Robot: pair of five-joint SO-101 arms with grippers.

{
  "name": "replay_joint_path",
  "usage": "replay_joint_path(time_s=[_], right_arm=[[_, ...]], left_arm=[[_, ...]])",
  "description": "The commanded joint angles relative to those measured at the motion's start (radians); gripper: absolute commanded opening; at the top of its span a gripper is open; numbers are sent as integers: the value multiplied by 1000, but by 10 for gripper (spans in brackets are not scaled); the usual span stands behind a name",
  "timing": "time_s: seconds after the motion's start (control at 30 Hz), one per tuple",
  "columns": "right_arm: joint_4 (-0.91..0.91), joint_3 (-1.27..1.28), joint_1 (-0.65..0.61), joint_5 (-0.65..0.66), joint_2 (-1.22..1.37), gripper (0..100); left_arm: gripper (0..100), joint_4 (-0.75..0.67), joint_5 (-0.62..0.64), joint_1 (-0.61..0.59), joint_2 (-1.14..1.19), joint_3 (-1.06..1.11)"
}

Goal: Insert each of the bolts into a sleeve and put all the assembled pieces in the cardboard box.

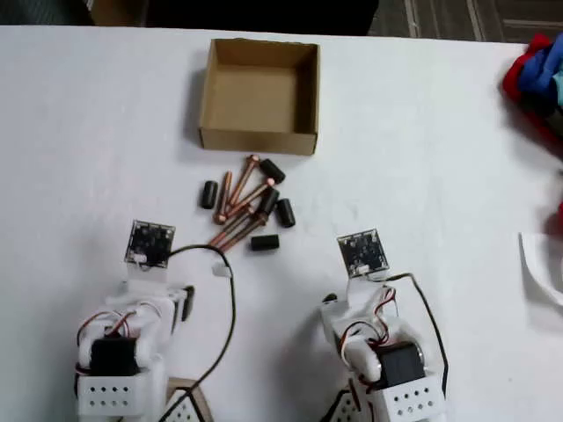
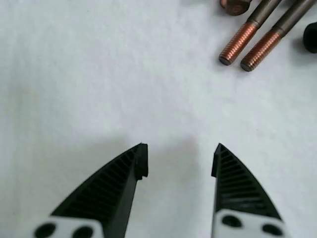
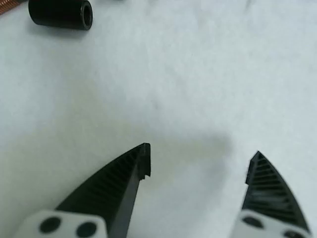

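On your left, the left arm [image 1: 123,338] sits at the near edge of the white surface [image 1: 88,132]. The left end effector [image 2: 179,153] hangs just above the surface, its fingers a moderate gap apart with nothing between them. Ahead of it lie the threaded ends of two bolts [image 2: 238,45] side by side, with a black sleeve [image 2: 311,37] at the edge of that wrist view.

Toward the middle, the high view shows you the pile of bolts [image 1: 239,204] fanned out on the surface, with loose sleeves [image 1: 208,194] scattered around it. One sleeve lies among the shanks, and you cannot tell whether it is on a bolt. Beyond the pile stands the cardboard box [image 1: 258,141], open side up.

On your right, the right arm [image 1: 387,352] rests near the front edge. The right end effector [image 3: 198,161] is spread wider and grips nothing; a sleeve lies on its side well ahead of it. A red and blue bundle [image 1: 537,70] sits at the far right edge.
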Motion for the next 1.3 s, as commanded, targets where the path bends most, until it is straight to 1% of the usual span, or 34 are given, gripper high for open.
replay_joint_path(time_s=[0.0,0.9,1.07,1.27], right_arm=[[-15,11,8,-3,-2,305],[-15,11,7,-9,-2,305],[-15,11,-82,-8,-2,305],[-15,11,-156,-9,-2,305]], left_arm=[[230,5,-5,0,-5,22],[230,5,-5,0,-5,22],[230,5,-5,0,-5,22],[230,5,-5,0,-5,22]])
